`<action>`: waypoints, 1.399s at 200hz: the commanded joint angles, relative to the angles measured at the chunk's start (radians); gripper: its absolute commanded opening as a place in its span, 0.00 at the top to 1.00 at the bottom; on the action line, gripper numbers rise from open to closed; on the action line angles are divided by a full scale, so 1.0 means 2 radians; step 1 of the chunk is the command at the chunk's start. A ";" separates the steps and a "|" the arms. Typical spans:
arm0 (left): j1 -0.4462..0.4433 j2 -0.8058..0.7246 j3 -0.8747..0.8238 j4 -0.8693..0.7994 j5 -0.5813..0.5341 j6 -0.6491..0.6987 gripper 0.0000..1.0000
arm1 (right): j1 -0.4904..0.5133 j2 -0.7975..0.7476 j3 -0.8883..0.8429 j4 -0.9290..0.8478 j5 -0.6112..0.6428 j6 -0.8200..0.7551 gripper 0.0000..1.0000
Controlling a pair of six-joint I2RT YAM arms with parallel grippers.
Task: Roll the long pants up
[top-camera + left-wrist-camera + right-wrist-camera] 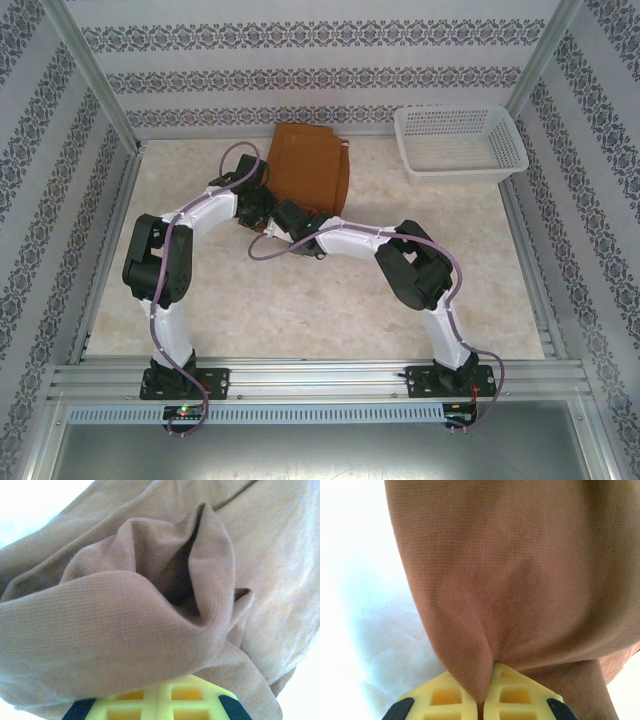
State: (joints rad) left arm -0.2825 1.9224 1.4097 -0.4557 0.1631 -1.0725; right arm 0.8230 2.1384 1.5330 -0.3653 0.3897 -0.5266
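Over the pale marble-patterned table (300,310) now. The rust-brown soft cloth long pants (312,160) lie folded into a flat slab at the far middle, close to the patterned back wall. Well apart, in the far right corner, sits the white plastic lattice basket (460,145).

Both arms reach in and meet at the near edge of the long pants, almost side by side. The left end effector (258,208) is on the near left part of the cloth. From its wrist camera the yellow fingers (130,705) are pressed together, and a thick fold of the fabric is bunched into a hollow pocket right over their tips. That's a closed grip on the cloth.

The right end effector (287,220) sits just beside it at the near edge. Its own yellow fingers (440,695) are clamped shut with a pinched ridge of fabric running down between them, and the rest of the cloth hangs in a smooth sheet above.
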 commanded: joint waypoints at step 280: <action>-0.034 -0.173 -0.090 0.011 0.010 -0.051 1.00 | -0.164 0.141 0.389 -0.512 -0.543 0.204 1.00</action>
State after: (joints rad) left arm -0.3351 1.5112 1.1835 -0.5072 0.1726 -1.1603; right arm 0.5186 2.3840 2.2642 -1.3159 -0.5732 -0.1581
